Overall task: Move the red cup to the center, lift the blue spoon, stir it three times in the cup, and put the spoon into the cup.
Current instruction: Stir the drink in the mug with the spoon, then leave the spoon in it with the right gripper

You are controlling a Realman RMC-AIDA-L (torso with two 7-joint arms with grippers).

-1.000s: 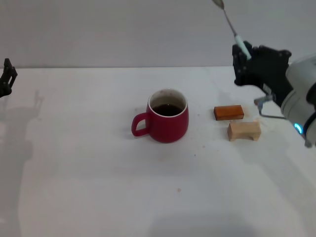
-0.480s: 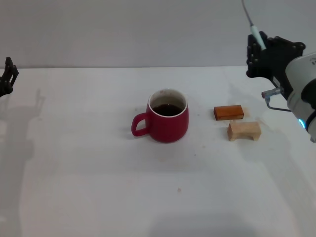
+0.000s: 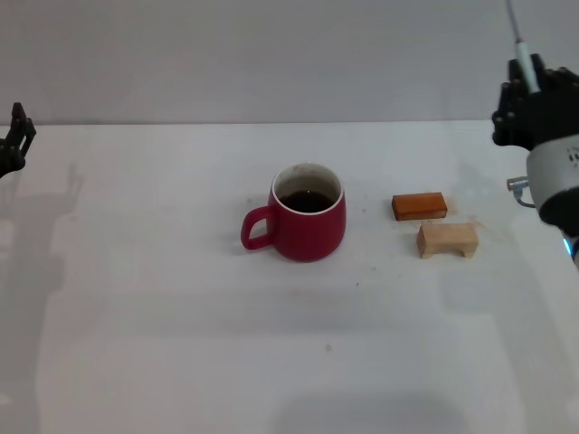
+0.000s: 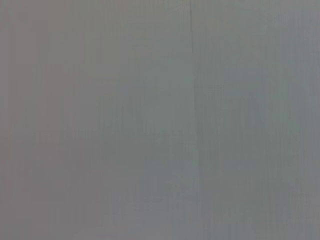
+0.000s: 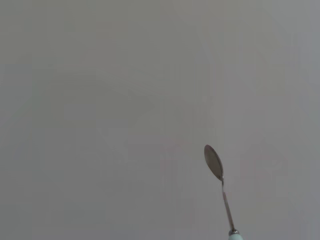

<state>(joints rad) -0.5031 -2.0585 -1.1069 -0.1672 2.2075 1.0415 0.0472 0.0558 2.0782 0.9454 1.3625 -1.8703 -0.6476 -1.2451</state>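
Observation:
The red cup (image 3: 308, 223) stands upright near the middle of the white table (image 3: 163, 316), handle to the left, dark liquid inside. My right gripper (image 3: 530, 94) is high at the far right, well to the right of the cup, shut on the blue spoon (image 3: 522, 51). The spoon's pale blue handle sticks up out of the fingers and its upper part runs out of the head view. The right wrist view shows the spoon's grey metal bowl (image 5: 213, 162) against a plain wall. My left gripper (image 3: 13, 137) is parked at the far left edge.
An orange-brown block (image 3: 419, 206) and a tan wooden block (image 3: 447, 240) lie to the right of the cup, below my right gripper. The left wrist view shows only a plain grey surface.
My right gripper has moved to the right and slightly up with the spoon, away from the cup. The spoon now stands more upright. The cup, the blocks and the left arm have not moved.

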